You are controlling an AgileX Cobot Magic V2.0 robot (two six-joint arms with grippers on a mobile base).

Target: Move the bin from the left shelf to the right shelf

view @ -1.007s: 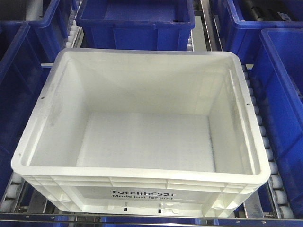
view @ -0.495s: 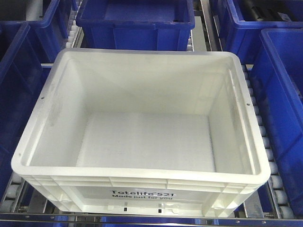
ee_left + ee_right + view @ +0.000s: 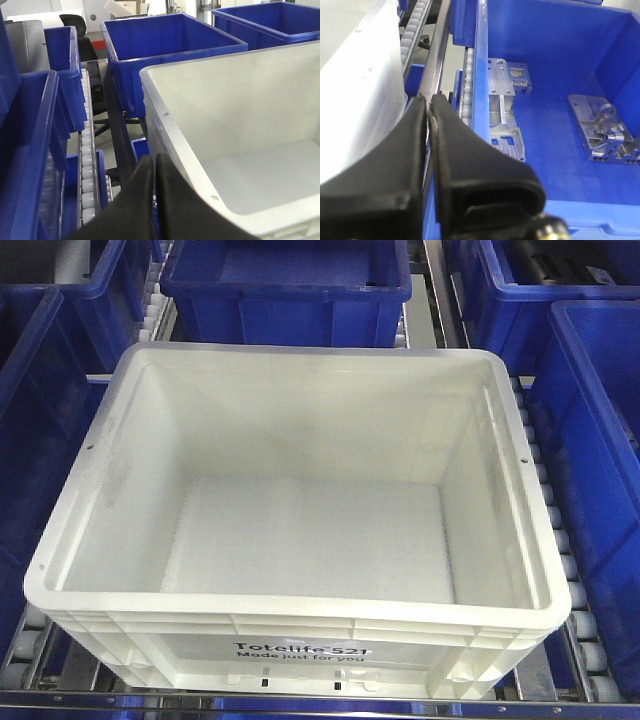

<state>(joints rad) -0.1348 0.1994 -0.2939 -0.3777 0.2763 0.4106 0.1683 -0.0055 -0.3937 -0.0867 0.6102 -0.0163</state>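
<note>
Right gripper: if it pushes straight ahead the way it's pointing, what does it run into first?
Probably the grey shelf rail and rollers in the gap between the white bin and the blue crate. The shut right gripper points there; depth is unclear.

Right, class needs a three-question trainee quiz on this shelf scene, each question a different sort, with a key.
1. True or false: the white bin holds metal parts.
2. Which crate holds metal parts? A) the blue crate beside the right hand B) the white bin
3. Fill in: the left hand has its fingers ____.

Key: 1 false, it is empty. 2 A. 3 shut, empty, beside the bin's rim.
</note>
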